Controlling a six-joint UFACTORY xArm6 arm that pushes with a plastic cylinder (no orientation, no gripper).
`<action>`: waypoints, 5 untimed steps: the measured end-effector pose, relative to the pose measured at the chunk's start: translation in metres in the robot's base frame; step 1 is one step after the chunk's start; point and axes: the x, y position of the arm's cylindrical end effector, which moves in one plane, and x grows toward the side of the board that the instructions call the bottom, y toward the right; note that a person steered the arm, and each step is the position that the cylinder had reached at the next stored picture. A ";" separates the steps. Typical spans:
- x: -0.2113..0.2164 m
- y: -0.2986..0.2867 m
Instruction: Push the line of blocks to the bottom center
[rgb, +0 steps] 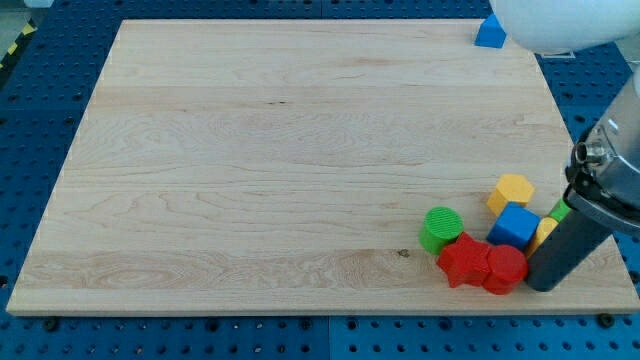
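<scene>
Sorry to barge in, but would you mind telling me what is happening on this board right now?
My tip is at the board's bottom right, against the right side of a cluster I am pushing: two red blocks, a green cylinder, a blue cube and a yellow block. A blue block sits alone at the top right.

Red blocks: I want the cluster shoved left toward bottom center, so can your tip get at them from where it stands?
Probably yes: my tip sits right beside the red blocks on the view's right, nothing between.
</scene>
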 end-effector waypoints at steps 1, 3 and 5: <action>0.000 -0.014; -0.002 -0.061; -0.014 -0.072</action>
